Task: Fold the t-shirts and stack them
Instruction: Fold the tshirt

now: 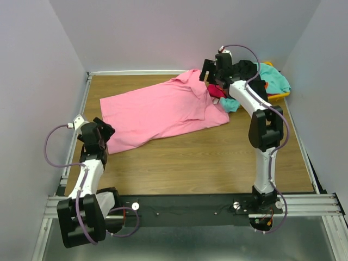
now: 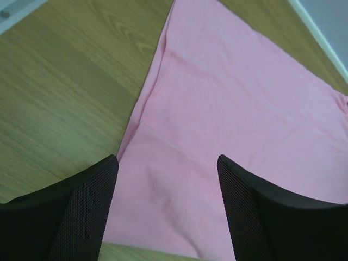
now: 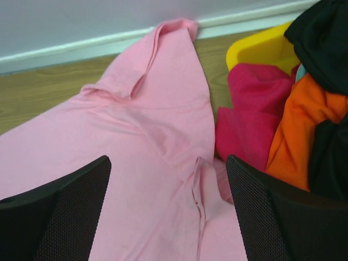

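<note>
Hovering with its jaws spread wide and nothing held between them, the left gripper [image 2: 166,163] sits above the near-left hem corner of the large pink t-shirt [image 1: 163,111]. Its left finger [image 2: 81,217] is over the shirt's edge, where the cloth meets the bare wooden table [image 1: 206,157]. From the pictures I cannot tell whether the fingers touch the cloth.

Across the table, the right gripper [image 3: 168,160] is also wide open and empty. It is poised above the shirt's far end, where a sleeve lies rumpled and a fold runs down the fabric.

The pink t-shirt lies mostly flat on the table, stretched on a diagonal from the near left toward the far right. Its upper tip reaches the white baseboard [image 3: 70,46] at the back wall.

Just beside that end, on the right, stands a yellow bin [image 3: 261,46] heaped with more shirts. A magenta t-shirt [image 3: 250,109] spills over its side next to the pink cloth. An orange-red t-shirt [image 3: 304,125] lies beside the magenta one, and a black t-shirt [image 3: 321,32] is draped on top. A teal t-shirt [image 1: 274,76] hangs over the bin's far right side.
</note>
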Tool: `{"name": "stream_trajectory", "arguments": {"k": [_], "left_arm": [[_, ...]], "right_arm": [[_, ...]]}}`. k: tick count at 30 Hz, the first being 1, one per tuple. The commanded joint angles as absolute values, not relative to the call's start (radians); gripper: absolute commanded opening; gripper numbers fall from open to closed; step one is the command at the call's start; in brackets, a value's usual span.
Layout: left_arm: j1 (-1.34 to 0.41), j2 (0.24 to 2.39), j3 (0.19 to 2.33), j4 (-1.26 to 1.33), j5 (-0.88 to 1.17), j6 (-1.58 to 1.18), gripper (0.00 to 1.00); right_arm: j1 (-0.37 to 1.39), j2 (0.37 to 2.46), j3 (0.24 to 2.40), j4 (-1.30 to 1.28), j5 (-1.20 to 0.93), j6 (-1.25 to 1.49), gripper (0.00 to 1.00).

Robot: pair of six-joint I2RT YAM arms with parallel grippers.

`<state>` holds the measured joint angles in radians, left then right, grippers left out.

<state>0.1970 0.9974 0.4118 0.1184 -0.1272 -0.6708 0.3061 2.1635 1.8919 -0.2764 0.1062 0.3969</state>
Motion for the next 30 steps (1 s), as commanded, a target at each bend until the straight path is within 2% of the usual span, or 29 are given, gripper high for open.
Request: {"name": "stream_trajectory", "arguments": {"k": [1,8,14,17,30], "left_arm": [[0.206,0.945,0.445,0.121,-0.16,-0.658,0.83],[0.202,0.885,0.374,0.169,-0.113,-0.621,0.83],[0.201,0.925,0.356,0.216,-0.101,-0.606,0.83],[0.201,0.954,0.356,0.242,-0.094,-0.594,0.83],[0.201,0.991,0.362,0.27,-0.081,-0.571,0.82]], "right_arm": [[0.296,2.129,1.889,-0.264,0.049,0.367,0.94],[0.295,1.996,1.57,-0.227,-0.101,0.391,0.9],[0.298,1.934,1.347,-0.134,-0.213,0.413,0.75],[0.299,1.951,1.325,-0.115,-0.242,0.42,0.66],[0.301,2.013,1.302,-0.103,-0.256,0.433,0.5]]}}
